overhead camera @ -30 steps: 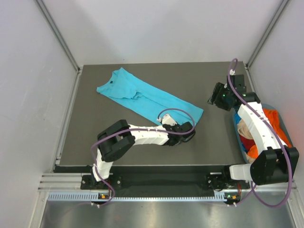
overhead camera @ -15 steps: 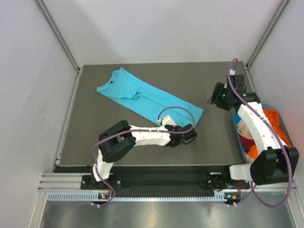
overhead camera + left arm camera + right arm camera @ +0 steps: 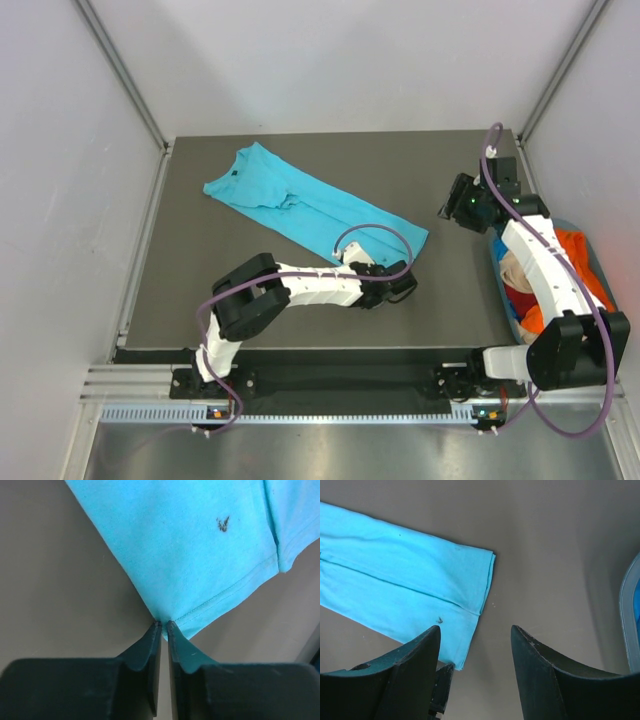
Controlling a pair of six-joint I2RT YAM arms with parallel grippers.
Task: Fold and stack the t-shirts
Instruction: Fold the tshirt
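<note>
L tool [image 3: 163, 624] is pinching nearly shut on the near hem corner of the turquoise t-shirt [image 3: 300, 205], which is lying as a long strip diag. across the counter [image 3: 200, 290]; R tool [image 3: 475, 630] is hovering wide, empty. Fold step seems to be starting, calling for carrying the hem toward the collar. Vs 1 s ago, L jaws are sitting narrower, shirt unmoved.

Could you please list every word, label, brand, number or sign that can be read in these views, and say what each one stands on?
No text can be read in any view.
Small dark mark on the turquoise t-shirt, near its hem, in the left wrist view: a blot-like shape with no letters to make out.
Dark tag at the same shirt's collar, in the top view: too small to read.
</note>
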